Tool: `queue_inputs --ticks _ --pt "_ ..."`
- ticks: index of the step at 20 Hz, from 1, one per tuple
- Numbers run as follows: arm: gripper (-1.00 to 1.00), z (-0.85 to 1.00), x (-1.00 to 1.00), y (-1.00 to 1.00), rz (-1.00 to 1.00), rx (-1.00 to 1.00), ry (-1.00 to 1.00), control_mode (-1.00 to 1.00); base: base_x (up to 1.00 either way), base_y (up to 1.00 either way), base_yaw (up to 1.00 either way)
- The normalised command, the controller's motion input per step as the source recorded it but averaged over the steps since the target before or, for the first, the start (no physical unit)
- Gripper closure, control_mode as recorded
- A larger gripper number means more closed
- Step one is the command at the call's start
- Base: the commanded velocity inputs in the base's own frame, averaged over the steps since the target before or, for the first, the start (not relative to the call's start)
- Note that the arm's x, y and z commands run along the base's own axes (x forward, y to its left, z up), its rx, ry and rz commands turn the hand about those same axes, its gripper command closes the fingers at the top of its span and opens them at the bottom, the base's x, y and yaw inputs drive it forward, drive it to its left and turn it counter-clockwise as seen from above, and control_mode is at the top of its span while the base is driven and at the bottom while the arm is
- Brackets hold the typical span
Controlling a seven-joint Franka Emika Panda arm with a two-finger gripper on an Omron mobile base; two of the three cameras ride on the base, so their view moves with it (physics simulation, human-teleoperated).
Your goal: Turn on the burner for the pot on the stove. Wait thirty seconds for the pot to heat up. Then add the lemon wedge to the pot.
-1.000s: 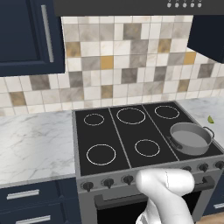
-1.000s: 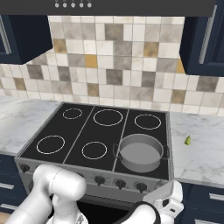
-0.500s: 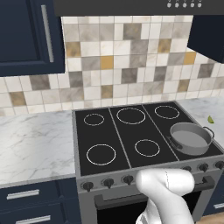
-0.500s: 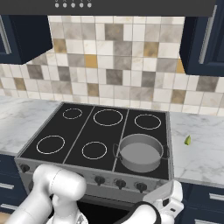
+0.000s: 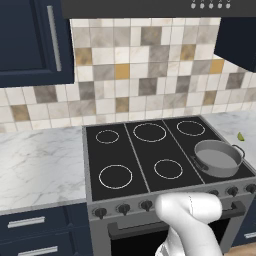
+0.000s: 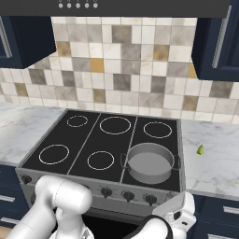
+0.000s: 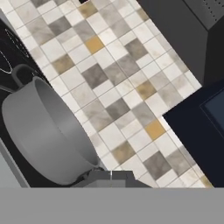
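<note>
No writing is seen. The pot (image 5: 218, 158) is set at the stove's (image 5: 130, 165) 4 o'clock edge; the gripper (image 7: 111, 176) is closed, empty.

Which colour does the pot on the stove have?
Plain grey metal; the pot shows best in the right base view.

Wide shallow grey pot (image 5: 218, 158) with two small loop handles sits upright and empty on the front right burner of the stove (image 5: 140, 160), a black glass cooktop with white rings and a row of dark knobs on its steel front. Tiny yellow-green lemon wedge (image 6: 200, 149) lies on the marble counter right of the stove, well apart from the pot.
</note>
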Motion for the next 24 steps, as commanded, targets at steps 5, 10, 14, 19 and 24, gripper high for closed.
queue_inputs --ticks 5,10,14,19,24 --pt "1.0 0.0 0.0 0.0 0.02 0.0 0.0 -1.0 0.0 0.0 0.0" --pt "1.0 0.0 0.0 0.0 0.02 0.0 0.0 -1.0 0.0 0.0 0.0" --pt "1.0 0.0 0.0 0.0 0.02 0.0 0.0 -1.0 0.0 0.0 0.0" --pt "1.0 0.0 0.0 0.0 0.02 0.0 0.0 -1.0 0.0 0.0 0.0" --pt "1.0 0.0 0.0 0.0 0.0 0.0 0.0 -1.0 0.0 0.0 0.0"
